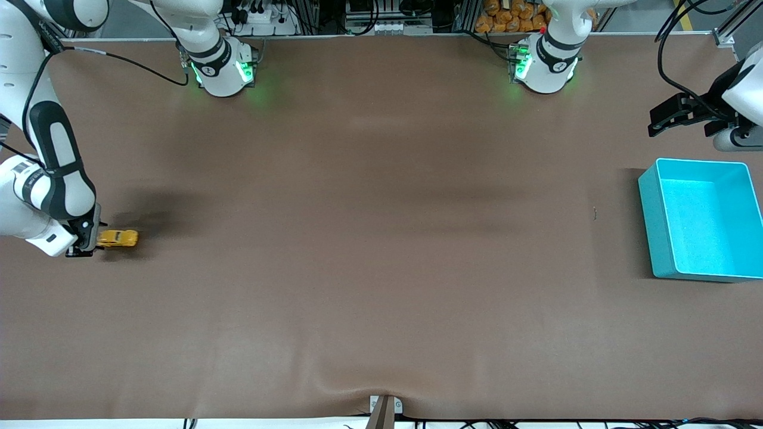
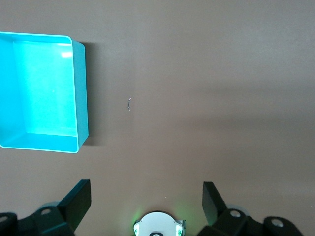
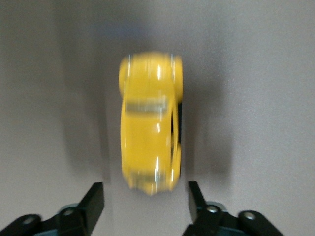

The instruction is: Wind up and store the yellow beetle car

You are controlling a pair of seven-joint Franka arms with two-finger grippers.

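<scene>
The yellow beetle car (image 1: 118,238) stands on its wheels on the brown table at the right arm's end. My right gripper (image 1: 90,241) is low at the table just beside it, open. In the right wrist view the yellow beetle car (image 3: 150,128) looks smeared, and only its near end lies between the fingers of my right gripper (image 3: 145,189), with a gap on each side. My left gripper (image 1: 656,123) hangs open and empty over the table at the left arm's end; the left wrist view shows that left gripper (image 2: 146,189) with bare table between its fingers.
A turquoise bin (image 1: 647,196), open on top, sits at the left arm's end of the table, and its wall (image 2: 81,98) shows in the left wrist view. A small dark speck (image 1: 594,211) lies on the mat beside it. Brown mat spans the stretch between car and bin.
</scene>
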